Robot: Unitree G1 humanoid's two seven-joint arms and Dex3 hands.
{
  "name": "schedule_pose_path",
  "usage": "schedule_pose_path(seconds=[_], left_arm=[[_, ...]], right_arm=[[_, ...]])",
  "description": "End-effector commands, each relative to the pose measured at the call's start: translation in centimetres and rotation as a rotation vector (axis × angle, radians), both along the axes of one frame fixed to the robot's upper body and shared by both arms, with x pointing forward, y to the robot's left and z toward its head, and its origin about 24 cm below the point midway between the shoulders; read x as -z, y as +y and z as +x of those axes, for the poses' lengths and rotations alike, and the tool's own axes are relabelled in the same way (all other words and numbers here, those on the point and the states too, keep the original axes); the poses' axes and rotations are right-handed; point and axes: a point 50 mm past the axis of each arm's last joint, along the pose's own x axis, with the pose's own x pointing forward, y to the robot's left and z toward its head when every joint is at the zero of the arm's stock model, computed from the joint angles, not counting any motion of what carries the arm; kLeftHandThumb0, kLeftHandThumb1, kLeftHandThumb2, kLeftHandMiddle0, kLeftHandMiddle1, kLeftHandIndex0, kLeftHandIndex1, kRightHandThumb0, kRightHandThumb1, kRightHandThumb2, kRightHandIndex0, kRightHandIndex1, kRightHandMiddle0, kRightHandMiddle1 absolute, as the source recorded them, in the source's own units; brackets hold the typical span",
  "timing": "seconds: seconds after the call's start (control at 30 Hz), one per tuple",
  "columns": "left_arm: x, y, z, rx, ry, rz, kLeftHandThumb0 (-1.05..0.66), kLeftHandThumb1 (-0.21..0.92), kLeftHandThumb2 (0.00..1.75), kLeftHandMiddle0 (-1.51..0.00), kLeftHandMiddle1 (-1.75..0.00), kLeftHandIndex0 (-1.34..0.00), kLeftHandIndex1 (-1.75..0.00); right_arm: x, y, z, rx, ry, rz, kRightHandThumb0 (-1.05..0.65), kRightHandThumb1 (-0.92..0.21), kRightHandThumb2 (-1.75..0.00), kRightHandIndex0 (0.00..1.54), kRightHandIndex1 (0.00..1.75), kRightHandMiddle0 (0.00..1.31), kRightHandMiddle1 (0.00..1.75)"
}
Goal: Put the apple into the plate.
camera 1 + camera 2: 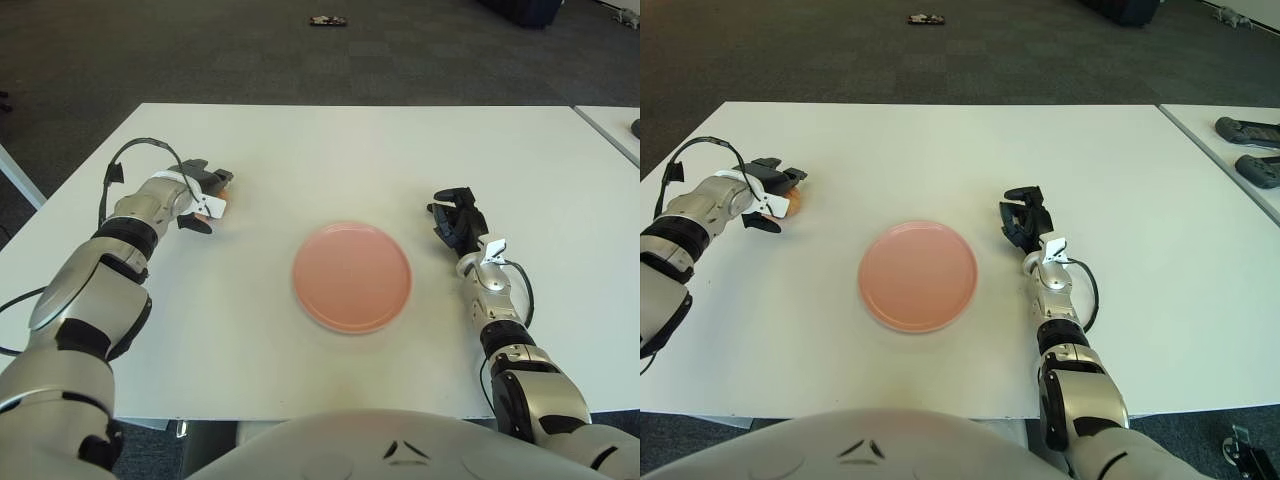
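Apple grasp at far left of bench

The apple, mostly hidden, sits beside the open fingers of the left hand, well left of the plate. Likely firm, smooth, moderately light: grip around its widest girth. The right hand shows right of the plate, holding nothing.

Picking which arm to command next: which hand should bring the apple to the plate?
Left. The left hand is already open beside the apple; the right hand shows right of the plate.
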Motion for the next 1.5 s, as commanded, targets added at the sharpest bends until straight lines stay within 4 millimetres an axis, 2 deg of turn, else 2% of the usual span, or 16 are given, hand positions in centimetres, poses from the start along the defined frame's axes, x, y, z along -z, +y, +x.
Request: schedule_pose_path(seconds=[0.0, 0.27, 0.53, 0.6, 0.7, 0.83, 0.9, 0.93, 0.97, 1.0, 1.07, 1.13, 1.27, 1.3, 1.47], left_arm=[[-1.2, 0.0, 0.5, 0.009, -0.007, 0.026, -0.66, 0.35, 0.78, 0.0, 0.0, 0.0, -0.38], [-1.4, 0.0, 0.5, 0.005, 0.003, 0.016, -0.57, 0.26, 0.85, 0.0, 0.0, 0.0, -0.56], [-1.5, -0.1, 0.5, -0.002, 0.017, 0.01, -0.52, 0.22, 0.9, 0.0, 0.0, 0.0, -0.61], [-1.4, -0.1, 0.5, -0.009, 0.017, 0.005, -0.45, 0.19, 0.93, 0.0, 0.0, 0.0, -0.6], [-1.4, -0.1, 0.5, -0.04, 0.013, -0.03, -0.25, 0.09, 1.05, 0.0, 0.0, 0.0, -0.54], [-1.3, -0.1, 0.5, -0.07, 0.007, -0.071, -0.16, 0.06, 1.1, 0.0, 0.0, 0.0, -0.5], [-1.3, -0.2, 0.6, -0.099, -0.002, -0.116, -0.09, 0.05, 1.2, 0.0, 0.0, 0.0, -0.49], [-1.0, -0.2, 0.6, -0.154, -0.029, -0.214, -0.08, 0.05, 1.22, 0.0, 0.0, 0.0, -0.48], [1.0, -0.2, -0.1, -0.119, -0.048, -0.137, -0.04, 0.11, 1.29, -0.02, -0.01, 0.0, -0.46], [2.4, -0.2, -0.6, -0.081, -0.06, -0.078, -0.01, 0.08, 1.3, -0.03, -0.02, 0.0, -0.44], [2.9, -0.2, -0.9, -0.025, -0.062, -0.019, 0.02, 0.05, 1.29, -0.04, -0.02, 0.0, -0.41], [2.5, -0.3, -0.8, -0.024, -0.067, -0.023, 0.03, 0.03, 1.29, -0.05, -0.02, 0.0, -0.39], [-1.2, -0.6, 0.9, 0.008, -0.039, 0.018, 0.05, 0.03, 1.28, -0.04, -0.02, 0.0, -0.37], [-1.6, -0.5, 1.0, 0.014, -0.034, 0.031, 0.06, 0.03, 1.28, -0.04, -0.02, 0.0, -0.37], [-0.7, -0.3, 0.6, 0.001, -0.02, 0.026, 0.09, 0.02, 1.28, -0.02, -0.01, 0.0, -0.32]], right_arm=[[3.0, 0.0, -2.0, 0.008, 0.158, 0.009, -0.35, -0.92, -0.47, 0.34, 1.23, 0.25, 1.69], [3.0, 0.0, -2.0, 0.008, 0.158, 0.009, -0.35, -0.92, -0.47, 0.34, 1.23, 0.25, 1.69], [3.0, -0.1, -2.0, 0.009, 0.16, 0.009, -0.35, -0.92, -0.47, 0.34, 1.23, 0.25, 1.69], [3.0, -0.1, -2.0, 0.009, 0.16, 0.009, -0.35, -0.92, -0.47, 0.34, 1.23, 0.25, 1.69], [3.0, -0.1, -2.0, 0.009, 0.16, 0.009, -0.35, -0.92, -0.47, 0.34, 1.23, 0.25, 1.69], [3.0, -0.1, -1.9, 0.009, 0.16, 0.009, -0.35, -0.92, -0.47, 0.34, 1.23, 0.25, 1.69], [3.0, -0.2, -1.9, 0.009, 0.16, 0.009, -0.35, -0.92, -0.47, 0.34, 1.23, 0.25, 1.69], [3.0, -0.2, -1.9, 0.009, 0.16, 0.009, -0.35, -0.92, -0.47, 0.34, 1.23, 0.25, 1.69], [3.0, -0.2, -1.9, 0.009, 0.16, 0.009, -0.35, -0.92, -0.47, 0.34, 1.23, 0.25, 1.69], [3.0, -0.2, -1.9, 0.009, 0.16, 0.009, -0.35, -0.92, -0.47, 0.34, 1.23, 0.25, 1.69], [3.0, -0.2, -1.9, 0.009, 0.16, 0.009, -0.35, -0.92, -0.47, 0.34, 1.23, 0.25, 1.69], [3.0, -0.2, -1.9, 0.009, 0.16, 0.009, -0.35, -0.92, -0.47, 0.34, 1.23, 0.25, 1.69], [3.0, -0.2, -1.9, 0.009, 0.16, 0.009, -0.35, -0.92, -0.47, 0.34, 1.23, 0.25, 1.69], [3.0, -0.2, -1.9, 0.009, 0.16, 0.009, -0.35, -0.92, -0.47, 0.34, 1.23, 0.25, 1.69], [3.0, -0.2, -1.9, 0.009, 0.161, 0.009, -0.35, -0.92, -0.47, 0.34, 1.23, 0.25, 1.69]])
